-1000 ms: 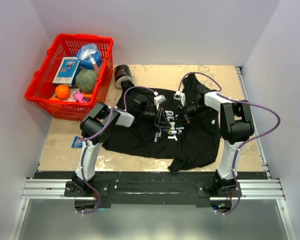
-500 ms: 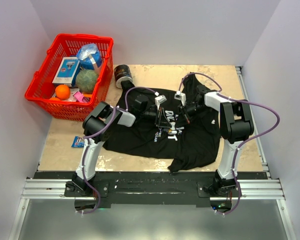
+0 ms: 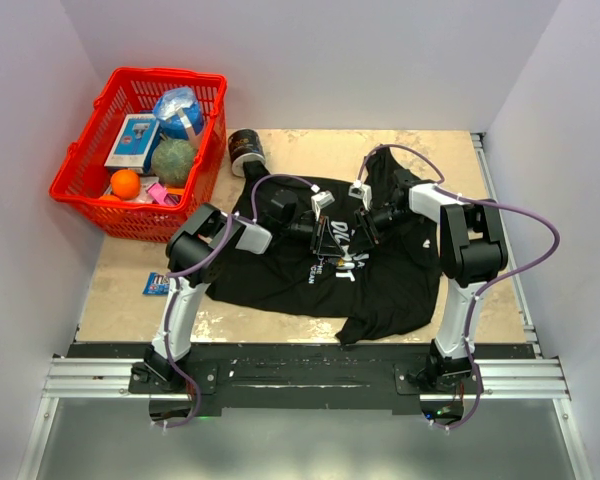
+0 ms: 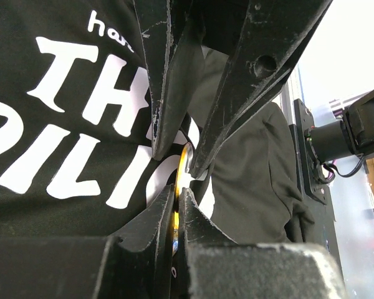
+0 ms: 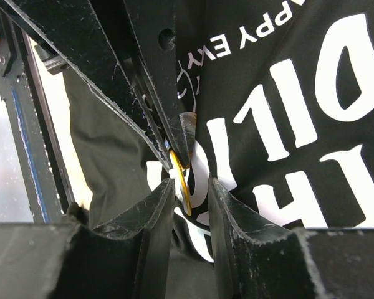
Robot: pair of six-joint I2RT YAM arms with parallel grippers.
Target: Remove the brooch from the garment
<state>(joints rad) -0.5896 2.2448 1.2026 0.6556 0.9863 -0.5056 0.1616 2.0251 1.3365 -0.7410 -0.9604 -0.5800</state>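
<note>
Half done at most: the brooch (image 4: 183,165) is judged not yet off the shirt (image 3: 380,280), at chest lettering, mid-desk (image 3: 430,150). Its rim is clamped by the closed left tool (image 4: 177,194). The right tool (image 5: 191,182) is parted around it, gripping nothing. Unpinning and lift-off are left.

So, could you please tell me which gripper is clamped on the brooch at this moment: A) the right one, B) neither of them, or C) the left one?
C: the left gripper is pinched shut on the gold edge of the brooch, while the right gripper has its jaws apart on either side of it.
</note>
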